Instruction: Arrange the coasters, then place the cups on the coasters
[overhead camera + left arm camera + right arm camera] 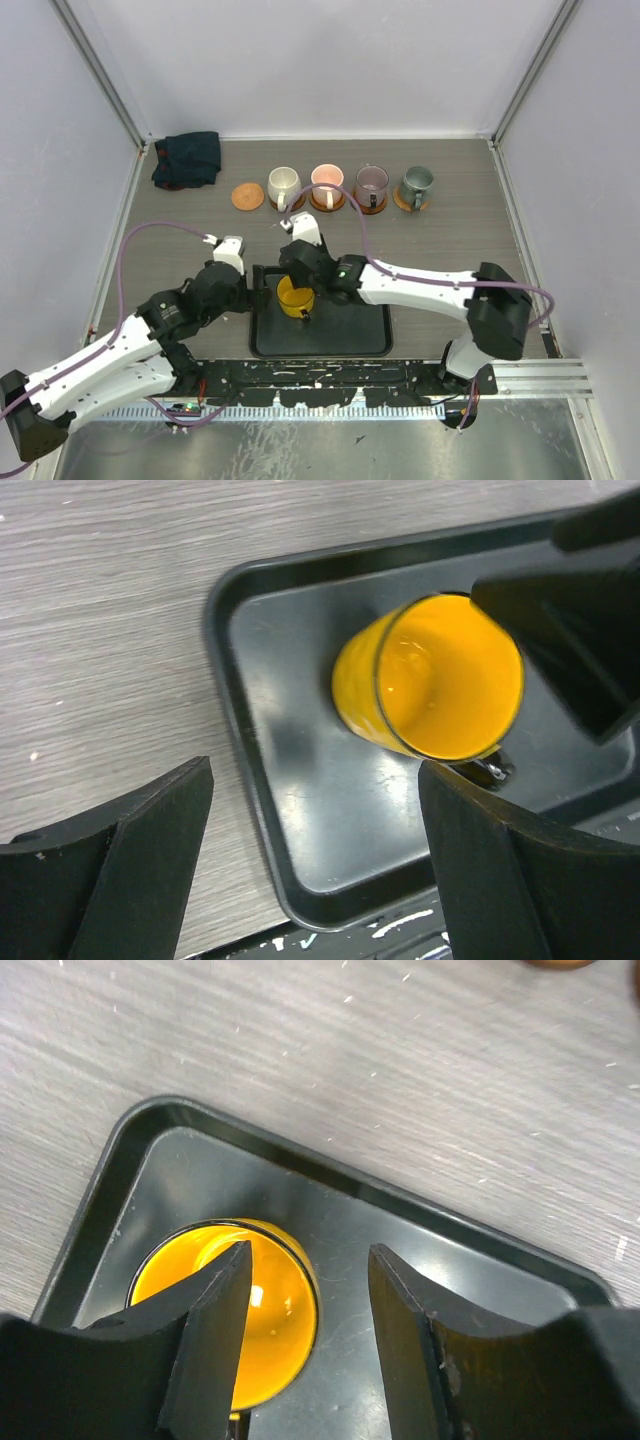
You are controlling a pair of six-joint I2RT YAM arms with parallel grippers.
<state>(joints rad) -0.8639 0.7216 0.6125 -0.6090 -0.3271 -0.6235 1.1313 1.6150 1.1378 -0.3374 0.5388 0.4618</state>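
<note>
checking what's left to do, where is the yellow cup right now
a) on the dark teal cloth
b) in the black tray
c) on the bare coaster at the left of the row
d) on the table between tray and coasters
b: the yellow cup stands inside the black tray, and the leftmost coaster has no cup on it.

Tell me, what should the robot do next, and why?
Probably move the right hand away and grasp the yellow cup with the left hand: the left hand is open beside that cup in the black tray, and one bare coaster waits left of the four filled ones.
</note>
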